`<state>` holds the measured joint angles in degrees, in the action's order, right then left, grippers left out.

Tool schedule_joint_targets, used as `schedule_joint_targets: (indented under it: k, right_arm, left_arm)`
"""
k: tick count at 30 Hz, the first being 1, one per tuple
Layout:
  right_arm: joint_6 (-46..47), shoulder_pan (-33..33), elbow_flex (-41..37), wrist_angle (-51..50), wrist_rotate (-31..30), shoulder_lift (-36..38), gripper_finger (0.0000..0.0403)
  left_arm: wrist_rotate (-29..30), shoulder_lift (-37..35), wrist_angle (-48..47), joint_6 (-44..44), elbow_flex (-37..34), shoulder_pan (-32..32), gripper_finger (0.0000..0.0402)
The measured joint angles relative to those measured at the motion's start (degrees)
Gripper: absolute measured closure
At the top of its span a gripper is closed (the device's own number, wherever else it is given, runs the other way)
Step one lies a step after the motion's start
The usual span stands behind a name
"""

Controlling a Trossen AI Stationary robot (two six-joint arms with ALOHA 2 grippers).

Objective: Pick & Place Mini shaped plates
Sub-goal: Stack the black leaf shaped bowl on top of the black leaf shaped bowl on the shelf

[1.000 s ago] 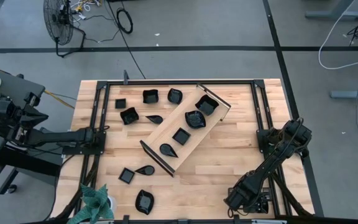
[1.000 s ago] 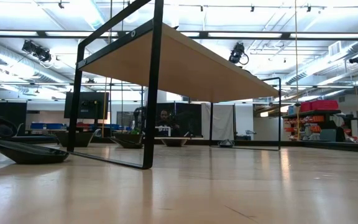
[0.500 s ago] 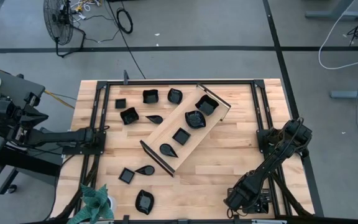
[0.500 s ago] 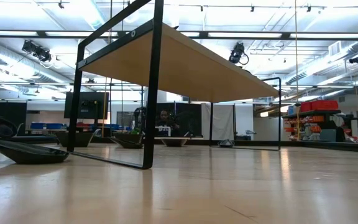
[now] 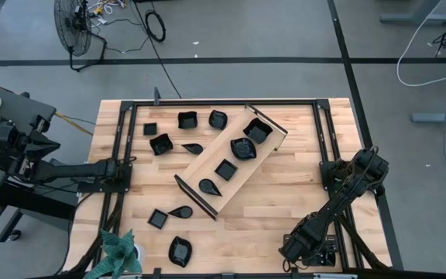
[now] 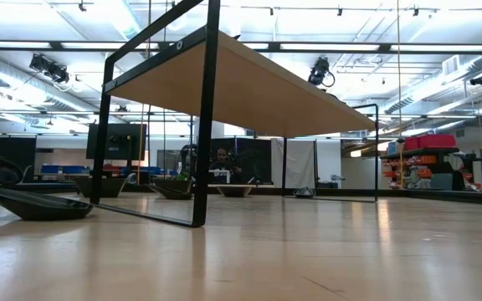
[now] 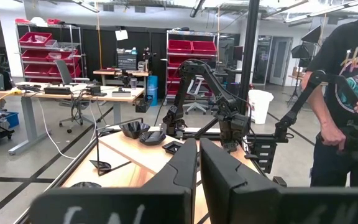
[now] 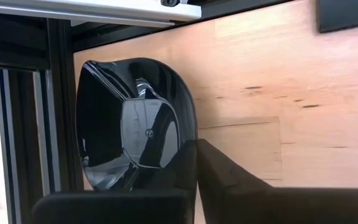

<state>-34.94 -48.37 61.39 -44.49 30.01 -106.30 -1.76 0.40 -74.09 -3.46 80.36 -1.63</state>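
You're looking at a table [image 5: 300, 186] of pale, matt butcher-block wood, framed in matt black metal. The mini shaped plates [image 5: 243, 148] are showing glossy black, mirror-smooth. The tray [image 5: 207, 167] at twelve o'clock from centre is looking like light unvarnished wood, though its finish is hard to judge.

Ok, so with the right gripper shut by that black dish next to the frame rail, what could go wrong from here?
1. The right gripper is shut at the glossy dish's thin rim. I cannot tell if it has hold, so the dish might slip on lifting.
2. The dish lies right beside the black rail, which could catch it.
3. The tray already holds four dishes, so placing another may knock one.
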Motion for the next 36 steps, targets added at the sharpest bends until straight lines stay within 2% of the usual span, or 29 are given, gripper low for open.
schedule_joint_targets:
  k: [9, 20, 36]
  right_arm:
    - [0.29, 0.82, 0.00, -0.04, 0.08, 2.19, 0.0401]
    - [6.89, 4.39, -0.01, 0.26, 0.49, 8.74, 0.0402]
    - [27.39, 15.36, -0.02, 8.68, -1.42, 24.10, 0.0403]
  left_arm:
    - [-0.02, 0.00, 0.00, 0.00, 0.00, -0.02, 0.0376]
    - [-0.02, 0.00, -0.01, 0.00, 0.00, 0.00, 0.0376]
    - [-0.02, 0.00, 0.00, 0.00, 0.00, -0.02, 0.0376]
